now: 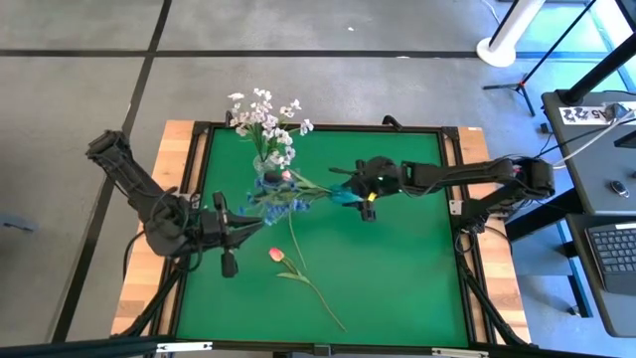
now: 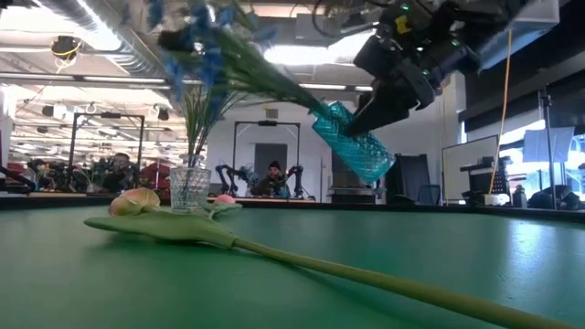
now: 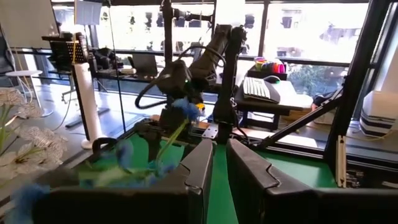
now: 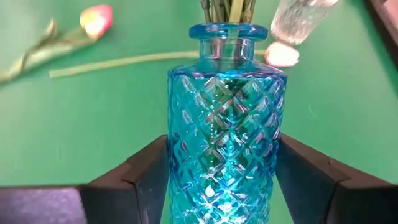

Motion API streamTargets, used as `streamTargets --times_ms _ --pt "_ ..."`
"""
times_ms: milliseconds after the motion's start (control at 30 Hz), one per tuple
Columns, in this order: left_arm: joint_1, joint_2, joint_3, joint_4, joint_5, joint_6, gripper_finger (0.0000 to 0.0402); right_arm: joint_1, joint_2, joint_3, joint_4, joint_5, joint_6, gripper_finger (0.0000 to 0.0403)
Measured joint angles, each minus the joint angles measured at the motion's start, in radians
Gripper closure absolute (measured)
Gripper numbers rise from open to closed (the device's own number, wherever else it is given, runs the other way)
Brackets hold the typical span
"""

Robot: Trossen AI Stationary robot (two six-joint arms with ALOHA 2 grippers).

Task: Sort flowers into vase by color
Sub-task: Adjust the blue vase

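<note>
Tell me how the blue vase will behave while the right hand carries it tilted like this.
The blue vase looks like glass, so it is probably fragile and rather heavy for its size. Its diamond pattern may help the right hand, which squeezes its sides, though glass can still slip. Held tilted in the air, its blue flowers might slide out, since the stems sit loosely in the neck.

The right claw (image 1: 350,192) hangs above the middle of the counter (image 1: 397,268), closed round a tilted vase (image 2: 355,142) lifted clear of the surface; a spray of flowers (image 2: 196,41) sits in that vase, its heads reaching toward the left arm; the left claw (image 1: 256,225) is near the counter's left edge, just beside those flower heads; a second vase (image 2: 189,186) stands on the counter toward the far edge, holding another spray (image 1: 266,121); one tulip (image 1: 276,255) lies on the counter nearer the front, between the arms; another tulip (image 1: 286,176) lies beside the standing vase.
</note>
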Motion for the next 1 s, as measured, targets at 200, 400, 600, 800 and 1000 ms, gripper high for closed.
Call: streamTargets --times_ms 200,400,600,800,1000 --pt "-0.019 0.000 0.000 0.039 -0.020 0.033 0.0357 0.000 -0.047 -0.175 0.352 -0.023 0.104 0.0159" --pt "-0.024 -0.001 0.000 0.104 -0.021 0.107 0.0357 0.001 -0.049 -0.325 0.775 0.082 0.188 0.0159" --pt "-0.014 -0.001 0.000 0.098 -0.020 0.108 0.0357 0.000 -0.034 -0.429 1.084 0.356 0.277 0.0159" --pt "0.014 0.000 0.000 0.085 -0.003 0.104 0.0357 0.000 0.085 -0.436 1.200 0.534 0.339 0.0159" --pt "0.026 0.001 0.000 0.059 -0.002 0.080 0.0357 0.000 0.277 -0.427 1.413 0.607 0.386 0.0159"
